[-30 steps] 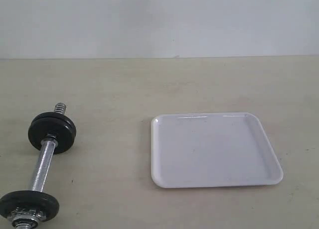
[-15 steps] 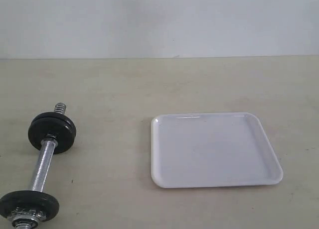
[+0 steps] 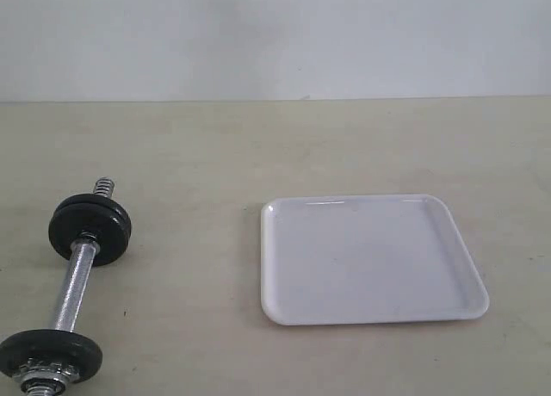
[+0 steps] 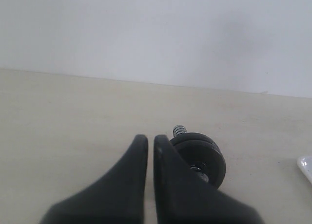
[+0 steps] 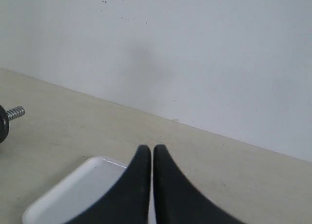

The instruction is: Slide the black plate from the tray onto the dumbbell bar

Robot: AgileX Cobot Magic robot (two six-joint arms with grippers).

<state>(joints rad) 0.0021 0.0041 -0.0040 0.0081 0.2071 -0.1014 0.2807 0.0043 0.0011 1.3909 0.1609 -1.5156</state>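
Note:
The white tray (image 3: 370,258) lies right of centre with nothing on it. At the left lies the dumbbell bar (image 3: 73,280), a chrome rod with a thick black disc stack (image 3: 90,228) near its far threaded end and one black disc (image 3: 50,355) at its near end. Which of these is the black plate I cannot tell. My left gripper (image 4: 146,139) is shut and empty, hanging short of the far discs (image 4: 202,153). My right gripper (image 5: 146,148) is shut and empty short of the tray. Neither gripper shows in the exterior view.
The beige table (image 3: 215,155) runs back to a plain white wall (image 3: 275,34). The bar's threaded tip (image 5: 14,113) shows at the edge of the right wrist view, and a tray corner (image 4: 306,164) at the edge of the left wrist view.

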